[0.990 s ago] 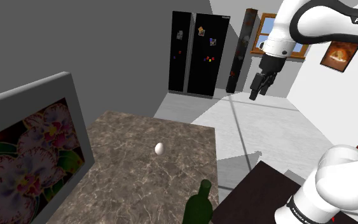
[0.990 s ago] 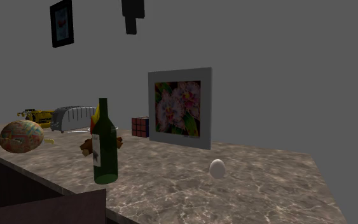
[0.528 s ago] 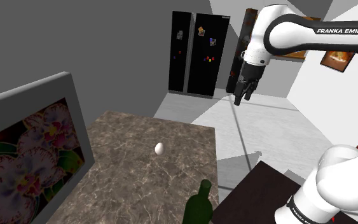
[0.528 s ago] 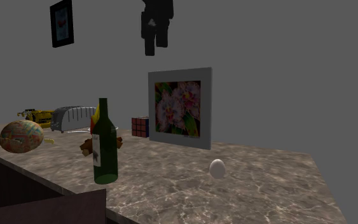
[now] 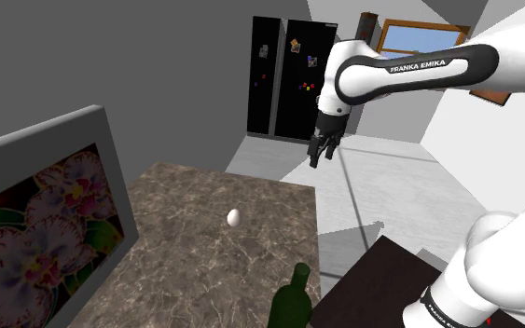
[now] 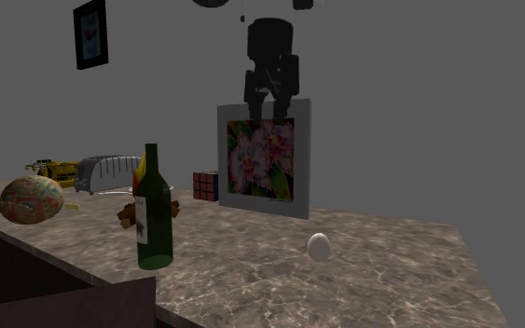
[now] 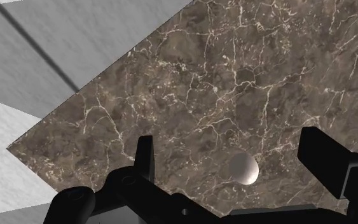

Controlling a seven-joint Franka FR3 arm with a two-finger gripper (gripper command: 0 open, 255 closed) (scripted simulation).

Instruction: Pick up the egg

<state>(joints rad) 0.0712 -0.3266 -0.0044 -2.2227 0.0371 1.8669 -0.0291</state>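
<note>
End effector (image 7: 228, 143) hangs spread wide and empty, the egg (image 7: 242, 168) lying on the worktop (image 7: 203, 76) well below, framed between its tips in the wrist view. It has swung in from over the floor, so descent looks next. Farther off, the second exterior view adds a green bottle (image 6: 154, 214).

White egg (image 5: 235, 218), lying alone (unheld), brown marble countertop (image 5: 195, 270)

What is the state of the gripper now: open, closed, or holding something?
Gripper: open, holding nothing. The egg lies on the marbled counter, apart from it.
</note>
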